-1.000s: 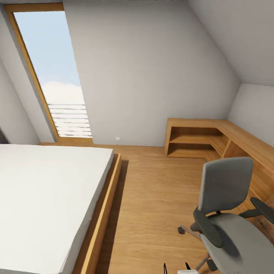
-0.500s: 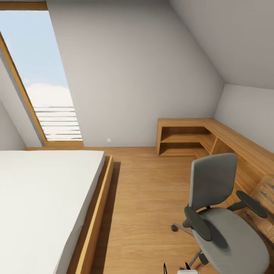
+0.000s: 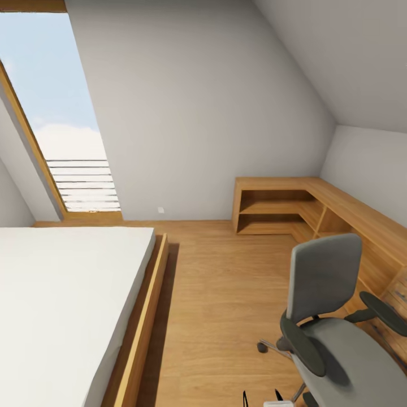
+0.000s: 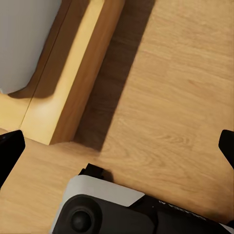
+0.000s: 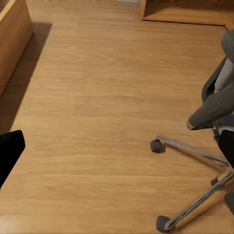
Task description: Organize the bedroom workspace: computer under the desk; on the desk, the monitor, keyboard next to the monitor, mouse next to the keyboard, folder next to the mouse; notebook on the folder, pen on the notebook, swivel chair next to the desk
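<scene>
Head view shifted slightly since before, swivel chair (image 3: 333, 333) lower right, seat bare; both hands spread wide.

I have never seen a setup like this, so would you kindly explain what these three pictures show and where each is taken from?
These are simulator renders from a wheeled robot with two arms, each ending in a pincer. The large picture comes from its head camera, looking down into an attic bedroom: a white bed, a tall window, low oak cabinets and the grey swivel chair on the plank floor. Its visible seat is bare. The other two come from cameras on the wrists. The left one looks down at the floor beside the bed's wooden frame; the right one sees the chair's chrome base. In both wrist pictures the dark fingertips sit far apart at the edges, so both pincers are open and hold nothing.
</scene>
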